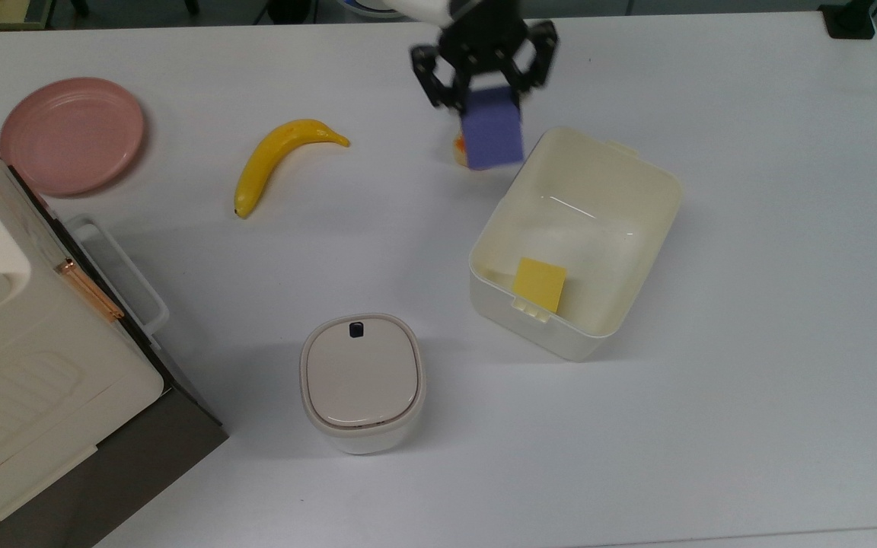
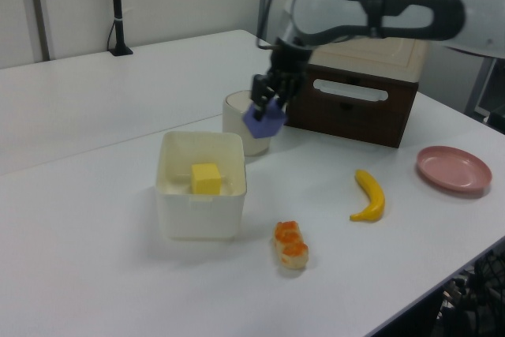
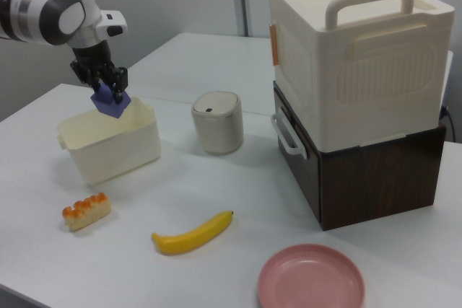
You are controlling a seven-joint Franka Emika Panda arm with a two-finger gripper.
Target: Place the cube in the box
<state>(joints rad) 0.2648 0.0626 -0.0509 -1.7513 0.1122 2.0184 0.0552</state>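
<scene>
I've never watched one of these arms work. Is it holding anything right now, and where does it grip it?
Yes: the gripper holds the cube by its upper part, fingers on opposite sides, in the air.

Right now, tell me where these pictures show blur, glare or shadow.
Top view: the gripper and the cube it holds are smeared by motion; a bright glare streak lies on the box floor; soft shadow falls beside the lidded container. Left view: the arm is slightly soft. Right view: even light, faint shadow beneath the banana.

The white table [image 1: 751,418] bears the box [image 1: 640,251], lidded container [image 1: 362,380], banana [image 1: 279,160], bread roll [image 3: 86,210], pink plate [image 1: 71,135], and brown cabinet [image 3: 375,171].
</scene>
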